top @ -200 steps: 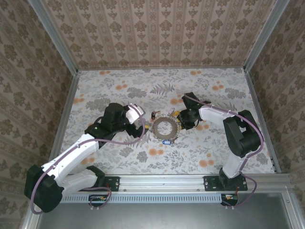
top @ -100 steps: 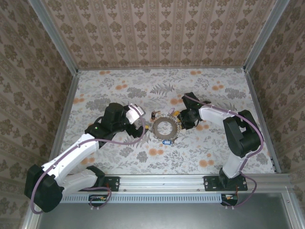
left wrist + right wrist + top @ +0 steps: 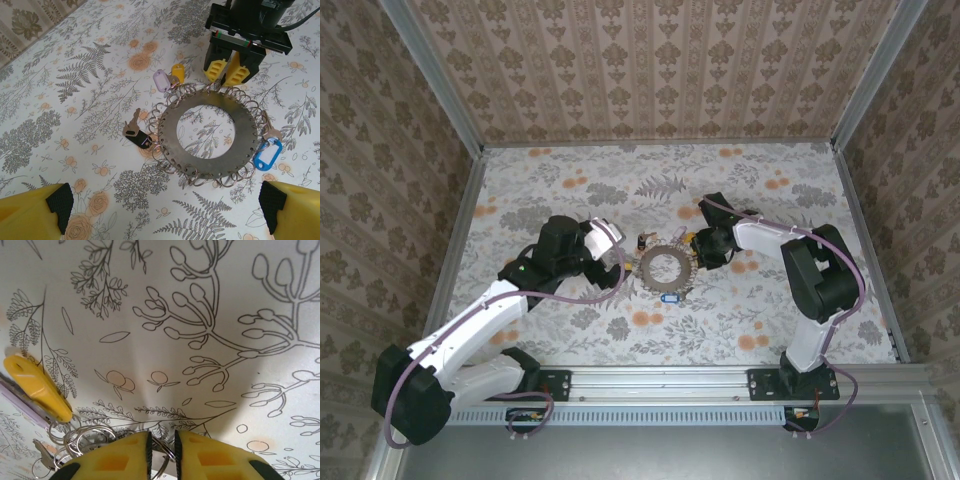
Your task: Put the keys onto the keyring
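On the bench, centre: the keyring (image 3: 664,266) lies flat on the flowered bench (image 3: 770,190). It is a broad metal hoop fringed all round with small wire loops (image 3: 159,112).
Keys: the black-headed key (image 3: 136,131) touches the fringe on the hoop's far-left side. The blue-tagged key (image 3: 267,149) lies at the rim nearest the arm bases. I cannot tell whether either is threaded on or merely lying against the loops.
Tags: a yellow tag (image 3: 178,73) and a purple tag (image 3: 161,80) sit side by side at the rim, just beside the right hand.
Left hand (image 3: 166,207): released, fingers spread wide, hovering beside the hoop and holding nothing.
Right hand (image 3: 228,72): tips down at the fringe on the hoop's far-right side.
Change: over the last second its yellow fingers (image 3: 120,455) have drawn in from a wider gap to a slit, and its forearm has swung slightly inward. Hoop, keys and tags have not shifted.
Grip: from its wrist, a wire loop sits in the slit between the pads. I cannot tell whether it is truly pinched.
Meaning: this looks like the start of a hold on one loop, to steady or open it. Neither hand carries a key, so the threading lies ahead.
Risk: thin wire may slip out from between the pads, or the hoop may drag.
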Robot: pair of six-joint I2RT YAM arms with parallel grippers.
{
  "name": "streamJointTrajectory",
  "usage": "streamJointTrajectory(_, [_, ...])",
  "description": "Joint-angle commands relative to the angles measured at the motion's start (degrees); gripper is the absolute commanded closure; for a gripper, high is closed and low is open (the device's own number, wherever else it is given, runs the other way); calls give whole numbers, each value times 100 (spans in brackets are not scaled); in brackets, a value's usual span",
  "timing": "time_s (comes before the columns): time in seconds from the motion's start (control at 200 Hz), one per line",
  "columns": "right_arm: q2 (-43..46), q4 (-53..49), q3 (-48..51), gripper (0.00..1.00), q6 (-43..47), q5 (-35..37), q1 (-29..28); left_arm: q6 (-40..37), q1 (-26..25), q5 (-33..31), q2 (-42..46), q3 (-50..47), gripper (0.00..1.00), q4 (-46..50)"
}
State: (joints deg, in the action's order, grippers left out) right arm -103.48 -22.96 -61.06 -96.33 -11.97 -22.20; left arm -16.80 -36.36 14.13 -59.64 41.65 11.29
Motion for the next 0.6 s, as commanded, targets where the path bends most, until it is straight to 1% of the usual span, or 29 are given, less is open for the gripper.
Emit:
streamJointTrajectory(0.0, [-27,-227,-47,85,-1165,-78,-22,-122,-44,-7,10,195,1,133])
streamJointTrajectory(0.27, [402,-279,55,88,-1115,37,-22,-140,-46,-8,4,186,1,129])
streamJointTrajectory(0.305, [435,-292,52,86,-1038,72,-28,-140,-42,-7,5,183,1,136])
streamJointTrajectory(0.375, [523,-461,33,77,-780,301,-7,-140,-45,-7,11,184,1,140])
streamJointTrajectory(0.41, [563,-581,37,74,-678,412,-5,-140,-47,-7,21,180,1,154])
streamJointTrajectory(0.48, [618,-659,128,73,-594,441,-4,-140,-44,-7,53,167,1,129])
streamJointTrajectory(0.595, [554,-345,399,72,-769,-17,-23,-140,-52,9,66,122,0,71])
